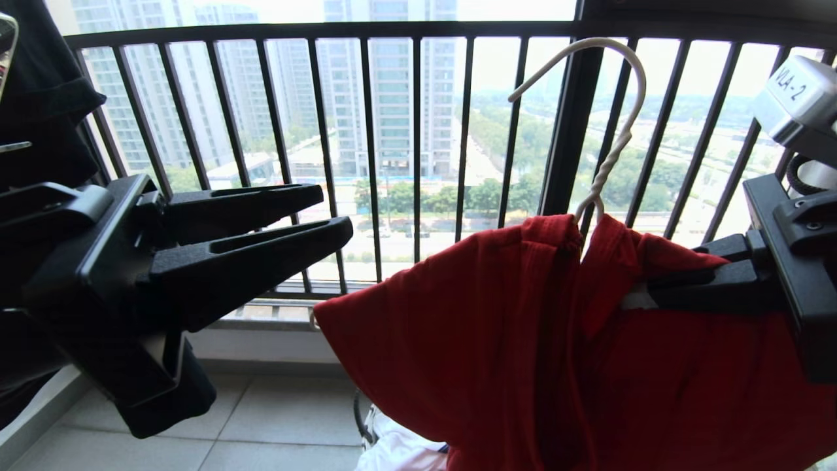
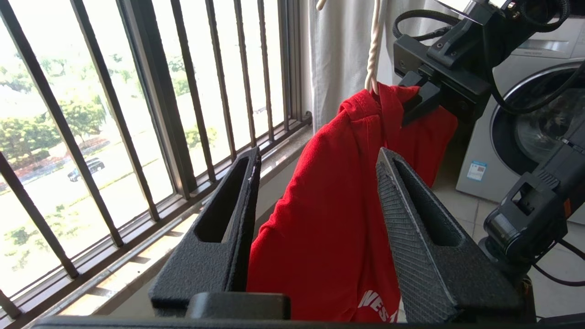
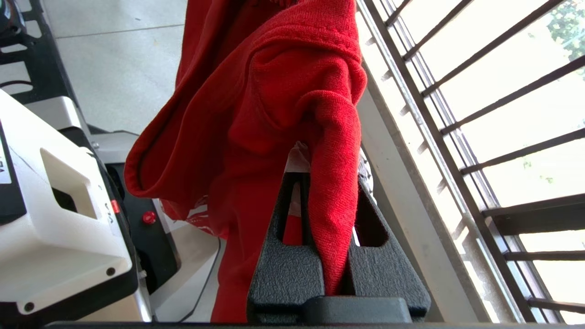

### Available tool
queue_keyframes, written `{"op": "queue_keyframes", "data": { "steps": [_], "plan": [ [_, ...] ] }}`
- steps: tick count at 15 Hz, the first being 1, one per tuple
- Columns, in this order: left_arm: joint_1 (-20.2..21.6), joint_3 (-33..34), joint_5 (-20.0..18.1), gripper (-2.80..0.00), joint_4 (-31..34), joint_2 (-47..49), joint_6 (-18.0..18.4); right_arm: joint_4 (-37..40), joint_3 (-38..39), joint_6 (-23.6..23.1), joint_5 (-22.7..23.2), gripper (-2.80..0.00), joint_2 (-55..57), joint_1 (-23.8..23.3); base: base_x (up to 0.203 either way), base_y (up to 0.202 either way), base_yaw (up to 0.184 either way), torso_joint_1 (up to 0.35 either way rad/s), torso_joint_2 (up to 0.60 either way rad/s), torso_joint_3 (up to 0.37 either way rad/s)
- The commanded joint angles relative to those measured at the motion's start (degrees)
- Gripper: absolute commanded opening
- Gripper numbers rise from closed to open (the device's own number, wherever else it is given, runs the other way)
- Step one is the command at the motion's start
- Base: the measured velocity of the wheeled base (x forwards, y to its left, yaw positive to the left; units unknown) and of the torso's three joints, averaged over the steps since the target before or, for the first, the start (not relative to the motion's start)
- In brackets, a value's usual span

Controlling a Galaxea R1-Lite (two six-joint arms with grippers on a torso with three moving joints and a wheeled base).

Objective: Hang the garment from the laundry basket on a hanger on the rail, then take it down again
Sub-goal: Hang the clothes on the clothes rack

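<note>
The red garment [image 1: 490,340] hangs draped over the cream wire hanger [image 1: 618,140], whose hook stands free in the air in front of the window bars. My right gripper [image 1: 644,291] comes in from the right and is shut on a fold of the garment [image 3: 274,91] near the collar; the right wrist view shows red cloth pinched between its fingers [image 3: 329,164]. My left gripper [image 1: 335,210] is open and empty at the left, apart from the garment [image 2: 329,219], which shows beyond its fingertips [image 2: 318,153]. The laundry basket [image 1: 369,425] peeks out below the garment. The rail is out of view.
A dark barred window railing [image 1: 392,163] runs across close behind the hanger. A black garment [image 1: 39,98] hangs at the far left. A washing machine [image 2: 539,128] stands behind the right arm, and white cloth [image 1: 399,451] lies in the basket.
</note>
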Motion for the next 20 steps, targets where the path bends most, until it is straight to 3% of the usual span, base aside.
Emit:
{"op": "queue_keyframes", "data": {
  "steps": [1,3,5,7,9,12,15,20],
  "plan": [
    [0.6,0.1,0.4,-2.80,0.0,-0.3,-0.6,0.1,0.2,1.3,-1.4,-2.80,-2.7,-2.1,0.000,0.000,0.000,0.000,0.00,0.000],
    [2.3,1.5,6.6,-2.80,2.3,-1.7,-2.2,0.3,0.4,3.5,-1.8,-2.80,-5.3,-6.1,0.000,0.000,0.000,0.000,0.00,0.000],
    [3.7,1.9,13.9,-2.80,7.0,-4.2,-3.5,0.4,1.1,4.0,-2.0,-2.80,-8.5,-13.2,0.000,0.000,0.000,0.000,0.00,0.000],
    [6.0,1.9,14.6,-2.80,10.8,-6.4,-4.0,0.5,1.9,6.7,-3.2,-2.80,-12.6,-18.5,0.000,0.000,0.000,0.000,0.00,0.000],
    [6.9,1.8,14.6,-2.80,11.9,-7.0,-4.9,0.6,3.2,13.1,-4.7,-2.80,-15.2,-21.2,0.000,0.000,0.000,0.000,0.00,0.000],
    [10.3,-0.1,14.9,-2.80,15.6,-6.4,-4.6,0.6,4.9,19.1,-12.0,-2.80,-17.2,-24.5,0.000,0.000,0.000,0.000,0.00,0.000],
    [12.3,-6.5,14.9,-2.80,29.5,-7.1,-4.5,0.3,8.6,20.2,-14.8,-2.80,-21.4,-24.8,0.000,0.000,0.000,0.000,0.00,0.000],
    [12.6,-9.2,15.0,-2.80,35.3,-9.8,-4.6,0.3,12.3,21.0,-17.6,-2.80,-27.4,-24.9,0.000,0.000,0.000,0.010,-0.08,-0.127]
  ]
}}
